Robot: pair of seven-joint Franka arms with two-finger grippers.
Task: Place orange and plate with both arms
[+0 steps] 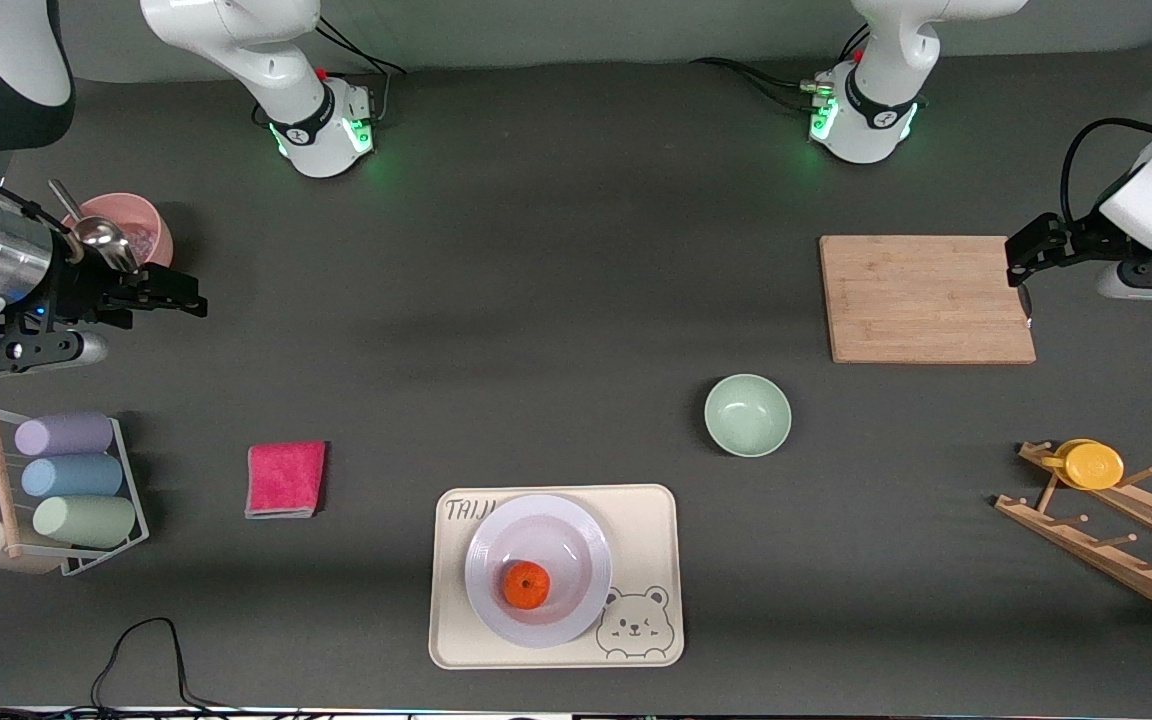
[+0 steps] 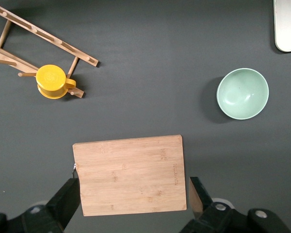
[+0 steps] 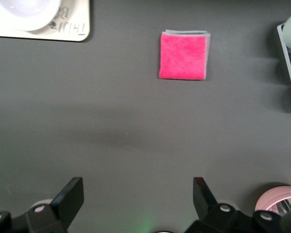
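Note:
A small orange (image 1: 526,585) lies in the white plate (image 1: 558,523), which rests on a cream bear tray (image 1: 654,520) near the front camera. One edge of the plate (image 3: 24,12) shows in the right wrist view. My left gripper (image 1: 1021,262) hangs open over the end of a wooden board at the left arm's end of the table, empty, seen from the wrist as the left gripper (image 2: 134,187). My right gripper (image 1: 181,295) hovers open and empty beside a pink bowl at the right arm's end, also seen as the right gripper (image 3: 138,187).
A wooden cutting board (image 1: 926,298) and a pale green bowl (image 1: 747,415) lie between the tray and the left arm. A wooden rack holds a yellow dish (image 1: 1094,465). A pink cloth (image 1: 285,478), a wire rack of pastel cups (image 1: 76,475) and a pink bowl (image 1: 136,225) with a spoon sit toward the right arm's end.

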